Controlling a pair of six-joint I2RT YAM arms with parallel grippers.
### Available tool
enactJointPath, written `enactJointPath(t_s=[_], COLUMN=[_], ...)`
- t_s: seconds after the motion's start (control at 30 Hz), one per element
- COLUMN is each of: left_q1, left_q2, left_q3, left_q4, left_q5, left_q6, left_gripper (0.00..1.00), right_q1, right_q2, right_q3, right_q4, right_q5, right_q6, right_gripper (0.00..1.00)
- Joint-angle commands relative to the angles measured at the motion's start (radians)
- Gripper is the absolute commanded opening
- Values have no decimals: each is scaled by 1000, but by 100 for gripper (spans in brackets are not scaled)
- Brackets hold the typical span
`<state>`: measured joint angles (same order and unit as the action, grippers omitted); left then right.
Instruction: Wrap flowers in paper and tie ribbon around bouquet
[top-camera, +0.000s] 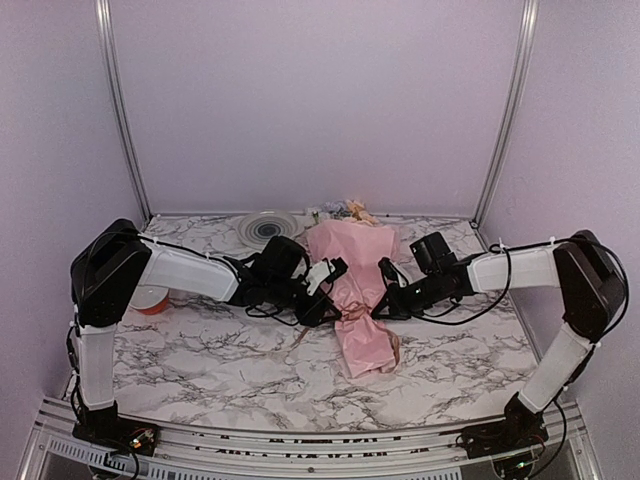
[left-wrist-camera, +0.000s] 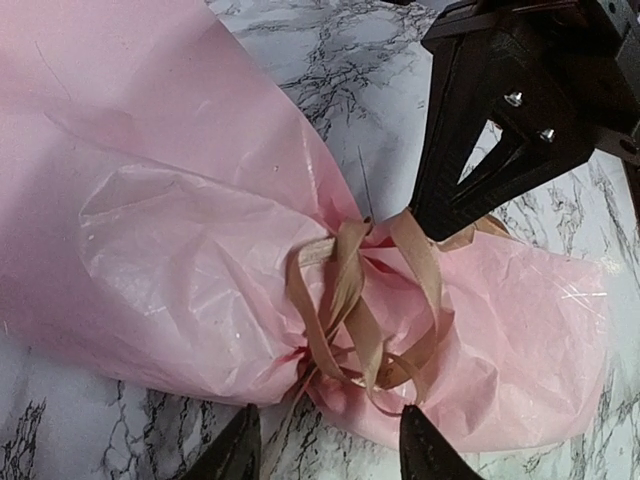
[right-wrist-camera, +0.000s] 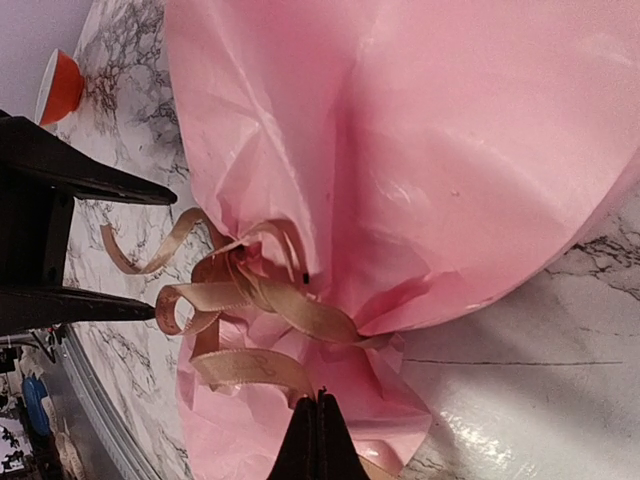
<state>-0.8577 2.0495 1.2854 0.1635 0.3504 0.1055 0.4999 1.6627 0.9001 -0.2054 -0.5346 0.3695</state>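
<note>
The bouquet (top-camera: 352, 290) lies in the middle of the table (top-camera: 200, 350), wide end far, narrow end near. The ribbon (left-wrist-camera: 350, 300) loops loosely around its waist. At the waist's left, the left gripper (left-wrist-camera: 328, 425) has its fingers spread around a trailing strand, seemingly without touching it. On the right, the right gripper (right-wrist-camera: 318, 420) has its fingers pressed together.

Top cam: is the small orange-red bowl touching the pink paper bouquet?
No, the small orange-red bowl sits beside the left arm, well apart from the cone-shaped pink paper bouquet.

We see a robot lab booth: plain lilac walls (top-camera: 320, 100), alu frame posts (top-camera: 122, 110), marble-print table (top-camera: 200, 360) w/ arms (top-camera: 190, 272) bolted at near edge.
</note>
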Motion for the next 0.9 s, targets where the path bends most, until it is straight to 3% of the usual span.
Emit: enactJointPath(t_s=[0.0, 0.2, 0.3, 0.5, 0.87], left_q1=[-21, -34, -47, -52, -41], left_q2=[-27, -25, -7, -17, -66], left_q3=[1, 1, 33, 32, 0], left_q4=[20, 18, -14, -25, 23], left_q5=[23, -70, -85, -70, -21], left_q6=[37, 71, 89, 105, 102], left_gripper=[47, 45, 34, 0, 0], right_q1=[-4, -4, -4, -4, -60], right_q2=[17, 25, 26, 22, 36], right_q3=[30, 30, 29, 30, 15], right_q4=[-2, 1, 4, 10, 37], right_q5=[1, -9, -12, -17, -10], right_q6=[-1, -1, -1, 1, -1], right_gripper=[0, 0, 0, 0, 0])
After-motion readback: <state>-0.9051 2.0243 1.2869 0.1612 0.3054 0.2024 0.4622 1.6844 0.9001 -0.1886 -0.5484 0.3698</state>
